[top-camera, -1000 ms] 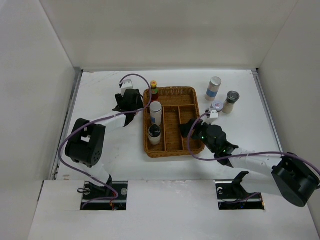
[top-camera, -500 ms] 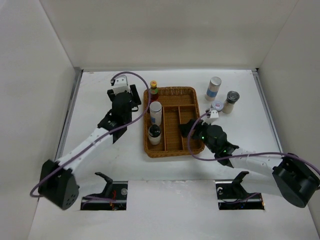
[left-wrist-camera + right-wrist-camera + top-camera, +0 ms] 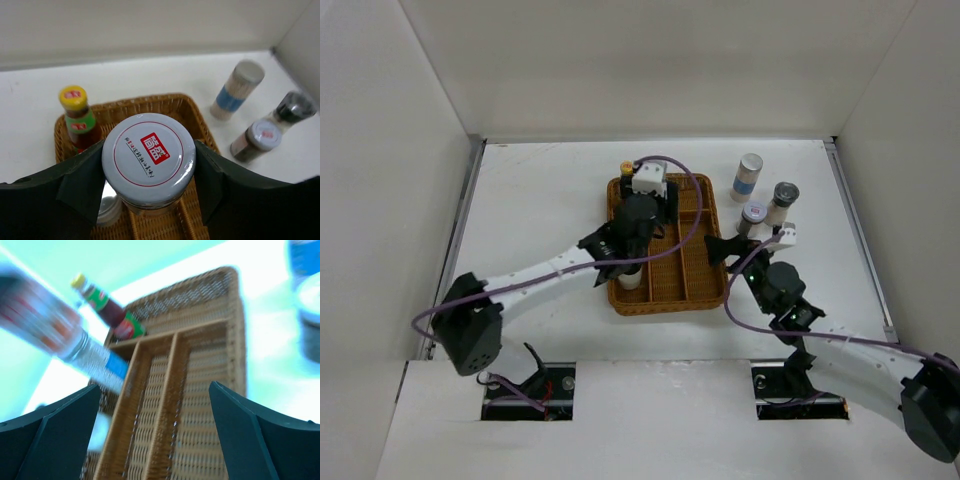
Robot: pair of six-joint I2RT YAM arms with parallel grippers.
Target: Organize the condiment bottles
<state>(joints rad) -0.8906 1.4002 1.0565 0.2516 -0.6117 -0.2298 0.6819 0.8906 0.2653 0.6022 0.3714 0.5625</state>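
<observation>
My left gripper (image 3: 642, 212) (image 3: 148, 162) is shut on a jar with a grey-white lid bearing a red logo (image 3: 148, 156), held over the brown wicker tray (image 3: 705, 195). A silver lid (image 3: 107, 209) shows in the tray just below it. The dark sauce bottle with a yellow cap (image 3: 626, 169) (image 3: 76, 116) stands at the tray's far left corner. A white bottle (image 3: 630, 281) in the tray is mostly hidden by the arm. My right gripper (image 3: 718, 247) (image 3: 155, 386) is open and empty at the tray's right edge. Its view is blurred and shows a blue-banded bottle (image 3: 85, 351).
Right of the tray stand a blue-banded cylinder (image 3: 748, 175) (image 3: 235, 90), a dark-capped shaker (image 3: 783, 203) (image 3: 291, 108) and a short purple-topped jar (image 3: 753, 217) (image 3: 257, 140). White walls close in the table on three sides.
My left arm has swung right, from beside the tray's left edge to over the tray, with the jar in its jaws. My right gripper has drawn back right to the tray's edge.
</observation>
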